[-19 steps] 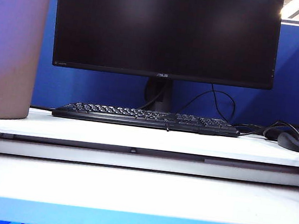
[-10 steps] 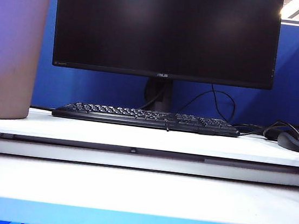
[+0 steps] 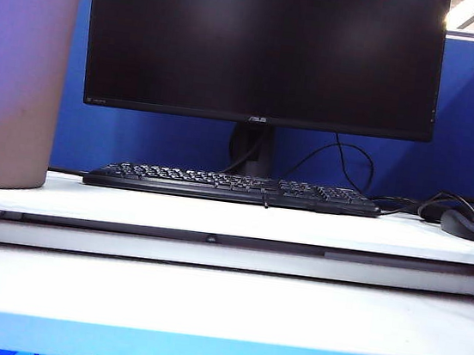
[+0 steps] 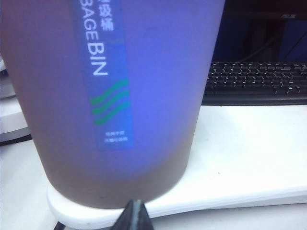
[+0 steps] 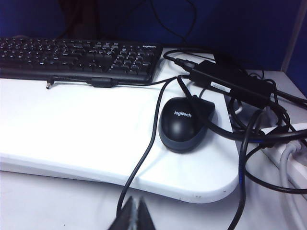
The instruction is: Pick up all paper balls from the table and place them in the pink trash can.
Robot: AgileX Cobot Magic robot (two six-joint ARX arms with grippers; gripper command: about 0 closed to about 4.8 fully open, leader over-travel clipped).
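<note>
No paper balls show in any view. The pink trash can [image 3: 16, 72] stands at the far left on a raised white board, on the white table [image 3: 221, 305] with its blue front edge. In the left wrist view the trash can [image 4: 110, 96] fills most of the picture, blue label facing me. My left gripper [image 4: 135, 216] is shut and empty, low in front of the can's base. My right gripper [image 5: 135, 215] is shut and empty, over the table beside a black cable. Neither gripper appears in the exterior view.
A black monitor [image 3: 266, 47] and keyboard [image 3: 231, 187] sit on the raised board [image 5: 72, 129]. A black mouse [image 5: 184, 124], a power adapter [image 5: 230, 84] and tangled cables [image 5: 144, 158] crowd the right end, one cable running off the board toward my right gripper.
</note>
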